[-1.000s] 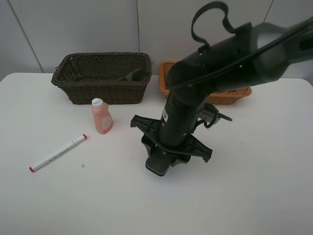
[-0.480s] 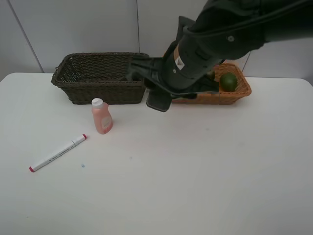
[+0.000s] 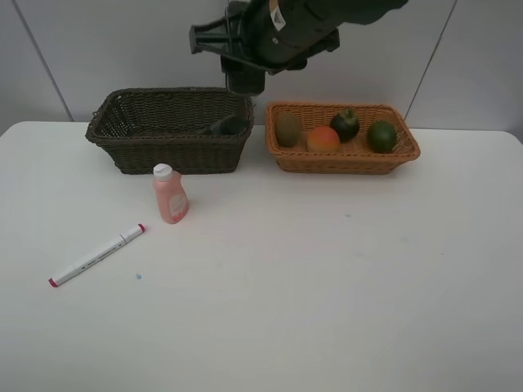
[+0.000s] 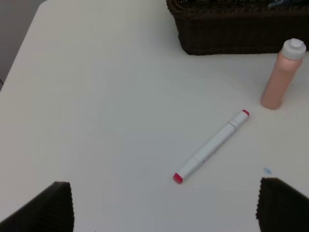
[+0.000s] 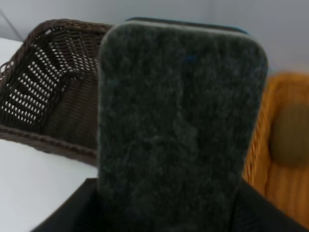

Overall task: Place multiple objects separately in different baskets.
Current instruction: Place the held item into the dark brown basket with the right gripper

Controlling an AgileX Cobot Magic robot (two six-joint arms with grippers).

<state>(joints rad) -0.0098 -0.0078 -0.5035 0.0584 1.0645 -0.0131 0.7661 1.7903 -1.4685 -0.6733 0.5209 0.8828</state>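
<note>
My right gripper (image 3: 245,72) is shut on the dark rectangular eraser (image 3: 244,82), held high over the right end of the dark brown basket (image 3: 122,152). In the right wrist view the felt face of the eraser (image 5: 181,125) fills the frame, with the dark basket (image 5: 43,96) and the orange-tan basket (image 5: 258,164) behind it. A dark pump bottle (image 3: 227,126) lies in the dark basket. The orange-tan basket (image 3: 343,162) holds a kiwi (image 3: 287,128), a peach (image 3: 324,140), a mangosteen (image 3: 345,123) and a green fruit (image 3: 381,135). The pink bottle (image 3: 170,194) stands on the table; the marker (image 3: 96,255) lies to its front left. My left gripper (image 4: 164,208) is open, high and short of the marker (image 4: 211,146).
The white table (image 3: 327,294) carries only the two baskets along its back edge, the bottle and the marker. In the left wrist view the pink bottle (image 4: 282,75) stands just in front of the dark basket (image 4: 231,34). A pale wall rises behind the baskets.
My right arm has lifted the eraser from the middle of the table and swung it back and up to above the dark basket's right end. The fruit in the orange-tan basket is now uncovered.
</note>
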